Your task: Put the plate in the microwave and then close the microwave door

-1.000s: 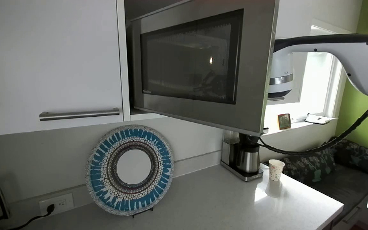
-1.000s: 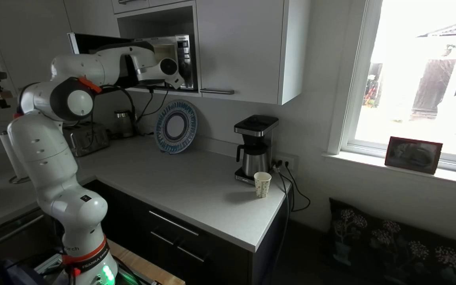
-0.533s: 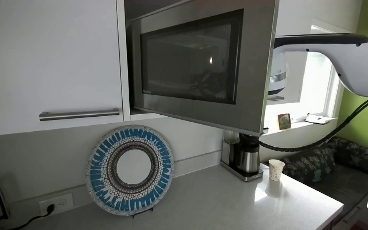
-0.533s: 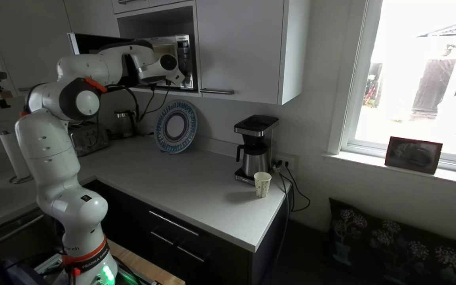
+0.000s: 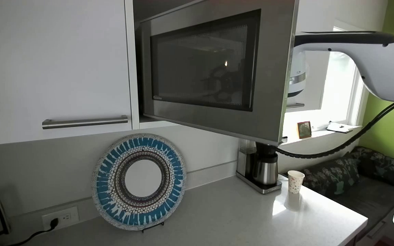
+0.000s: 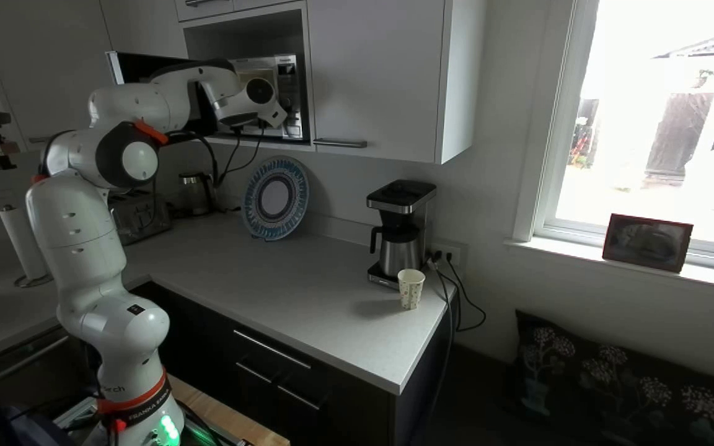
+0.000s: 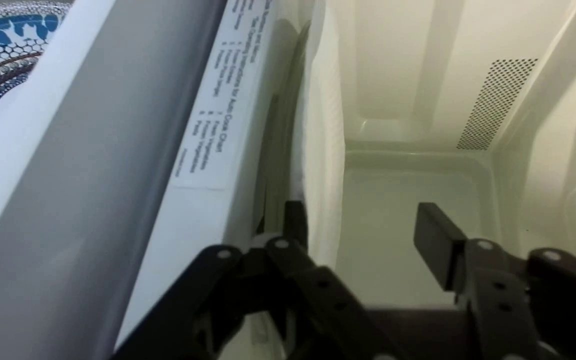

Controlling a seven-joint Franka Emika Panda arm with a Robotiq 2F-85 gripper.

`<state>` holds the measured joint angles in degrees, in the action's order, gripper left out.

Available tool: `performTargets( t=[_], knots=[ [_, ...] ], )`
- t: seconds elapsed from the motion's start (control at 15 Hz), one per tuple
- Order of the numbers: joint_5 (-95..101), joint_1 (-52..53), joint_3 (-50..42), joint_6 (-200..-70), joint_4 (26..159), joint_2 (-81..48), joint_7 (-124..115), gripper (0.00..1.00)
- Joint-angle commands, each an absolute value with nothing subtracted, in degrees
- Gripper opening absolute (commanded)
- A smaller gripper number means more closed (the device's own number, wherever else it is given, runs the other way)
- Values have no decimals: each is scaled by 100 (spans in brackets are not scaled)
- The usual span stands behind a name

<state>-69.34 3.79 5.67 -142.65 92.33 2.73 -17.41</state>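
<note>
The microwave sits in a wall cabinet with its door standing wide. In the wrist view the white plate appears almost edge-on inside the cream cavity, lying along its floor side. My gripper is open inside the cavity. Its left fingertip lies right beside the plate; whether they touch I cannot tell. The right finger stands well apart from the plate, with a gap between. In both exterior views the plate is hidden; through the door's dark window only a dim dark shape shows.
Below the microwave a blue-and-white patterned plate leans on a stand. A coffee maker and a paper cup stand on the counter. A toaster is behind the arm. The microwave's front sill runs close beside the gripper.
The arm has shifted toward the microwave, then its wrist has risen slightly. My gripper has opened, and the dark shape behind the door window has spread. The door has stayed put.
</note>
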Motion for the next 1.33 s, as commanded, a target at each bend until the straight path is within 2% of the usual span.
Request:
performTargets(
  t=[0.0,0.07,0.13,0.8,1.27],
  knots=[
    [-6837,409,526,-14204,9227,280,-1648,93],
    [-6821,403,520,-14201,9269,324,-1563,99],
    [-6929,396,498,-14136,9308,399,-1349,100],
    [-6984,312,250,-12926,9856,983,34,100],
    [-5745,107,7,-11785,10239,1561,943,100]
  ],
)
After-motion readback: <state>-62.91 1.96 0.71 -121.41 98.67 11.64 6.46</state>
